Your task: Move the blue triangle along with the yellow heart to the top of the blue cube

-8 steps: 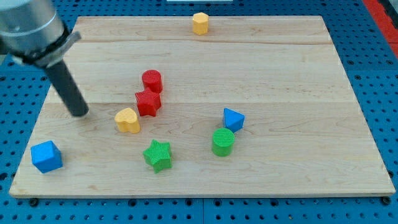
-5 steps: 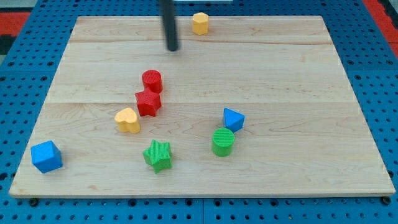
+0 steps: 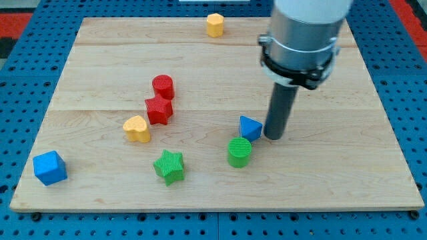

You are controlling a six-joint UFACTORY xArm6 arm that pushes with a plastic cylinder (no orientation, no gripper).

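Note:
The blue triangle (image 3: pixel 250 127) lies right of the board's middle. My tip (image 3: pixel 274 136) stands just to its right, very close, touching or nearly so. The yellow heart (image 3: pixel 137 129) lies left of the middle, far to the left of the tip. The blue cube (image 3: pixel 50 167) sits near the board's bottom left corner.
A green cylinder (image 3: pixel 239 152) sits just below the blue triangle. A green star (image 3: pixel 169 166) lies below the heart's right. A red star-like block (image 3: pixel 159 110) and a red cylinder (image 3: pixel 163 87) sit together above the heart. A yellow hexagonal block (image 3: pixel 214 25) is at the top edge.
My tip swept from the board's left to the top middle, then down to the right side of the blue triangle. No block has moved.

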